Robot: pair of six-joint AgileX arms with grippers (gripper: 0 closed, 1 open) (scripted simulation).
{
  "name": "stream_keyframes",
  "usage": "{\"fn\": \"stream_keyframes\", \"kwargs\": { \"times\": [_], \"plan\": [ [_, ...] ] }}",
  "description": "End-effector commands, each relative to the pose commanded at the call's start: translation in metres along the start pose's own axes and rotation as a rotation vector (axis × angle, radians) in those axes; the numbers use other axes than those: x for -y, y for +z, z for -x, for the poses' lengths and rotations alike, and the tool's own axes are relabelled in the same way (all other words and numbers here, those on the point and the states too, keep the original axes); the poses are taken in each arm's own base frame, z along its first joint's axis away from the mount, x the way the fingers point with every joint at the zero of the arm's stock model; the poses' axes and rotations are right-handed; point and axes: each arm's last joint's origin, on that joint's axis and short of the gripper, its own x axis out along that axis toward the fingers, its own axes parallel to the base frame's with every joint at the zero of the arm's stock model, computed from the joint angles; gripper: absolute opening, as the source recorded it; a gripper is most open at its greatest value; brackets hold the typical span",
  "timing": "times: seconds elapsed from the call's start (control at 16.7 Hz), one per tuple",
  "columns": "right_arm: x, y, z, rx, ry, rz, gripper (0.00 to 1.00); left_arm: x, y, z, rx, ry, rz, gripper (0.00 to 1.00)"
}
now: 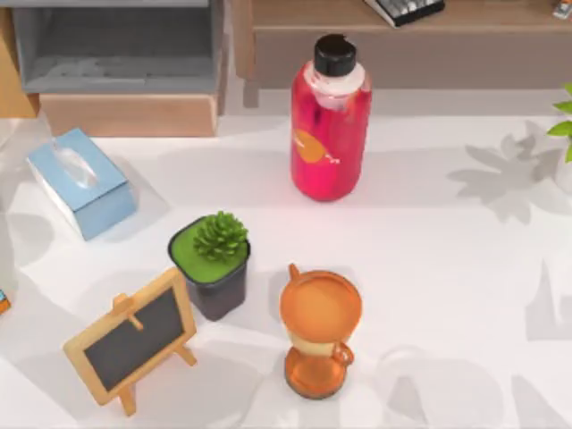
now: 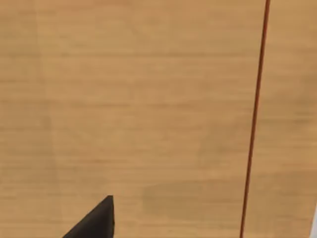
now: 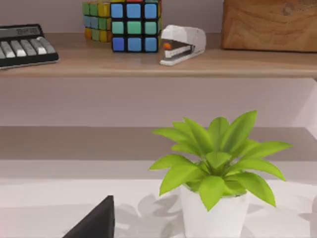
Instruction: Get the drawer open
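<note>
Nearest in the top view, a small wooden-framed chalkboard easel (image 1: 132, 339) sits at about seven o'clock on the white tabletop (image 1: 429, 250), with an orange two-handled trophy cup at six. Just beyond them stands a dark pot holding a green succulent (image 1: 213, 262), then a pale blue tissue box (image 1: 80, 181) toward nine, and a tall red bottle with a black cap (image 1: 330, 121) near the centre.

Farthest, at eleven o'clock, lies the drawer (image 1: 125, 114), a wide shallow box with a plain light-wood front panel. The grey floor above it belongs to an open compartment; the drawer itself looks still shut.

The left hand (image 2: 94, 223) hangs close against a light-wood surface (image 2: 148, 109); whether its fingers are wide or narrow I cannot tell. The right hand (image 3: 94, 223) idles facing a leafy green plant in a white pot (image 3: 213, 198); its spread I cannot tell either.

The drawer is probably rigid and light and should slide straight. With no handle visible, the front panel's top edge seems the best hold.
</note>
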Motion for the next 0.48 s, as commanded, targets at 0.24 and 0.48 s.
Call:
{"fn": "stream_keyframes", "kwargs": {
  "times": [0.24, 0.48],
  "plan": [
    [0.0, 0.0, 0.0, 0.0, 0.0, 0.0, 1.0, 0.0, 0.0, 0.0, 0.0, 0.0, 0.0, 0.7],
    [0.0, 0.0, 0.0, 0.0, 0.0, 0.0, 1.0, 0.0, 0.0, 0.0, 0.0, 0.0, 0.0, 0.4]
  ]
}}
